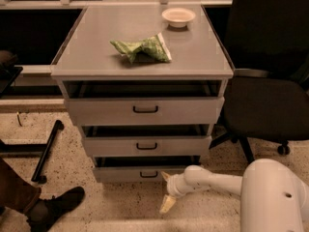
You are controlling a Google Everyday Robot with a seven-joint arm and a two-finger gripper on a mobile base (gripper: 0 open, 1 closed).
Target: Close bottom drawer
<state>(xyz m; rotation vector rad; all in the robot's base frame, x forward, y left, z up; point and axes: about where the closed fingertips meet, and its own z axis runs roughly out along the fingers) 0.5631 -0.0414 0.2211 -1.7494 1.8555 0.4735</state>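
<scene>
The bottom drawer [120, 174] is the lowest and narrowest grey drawer of the cabinet, with a small black handle [148, 174]. It stands pulled out a little, with a dark gap above its front. My gripper [166, 191] is at the end of the white arm, low over the floor, just right of the handle and in front of the drawer's right part. One fingertip is up by the drawer front and the other [166, 205] hangs down near the floor, so the fingers are spread apart and hold nothing.
The middle drawer [146, 146] and top drawer [145, 110] are also slightly open. A green bag [141, 48] and a white bowl [178, 16] lie on the cabinet top. A black office chair [270, 100] stands at the right. A person's shoe [55, 207] and a black stand leg [46, 151] are at the left.
</scene>
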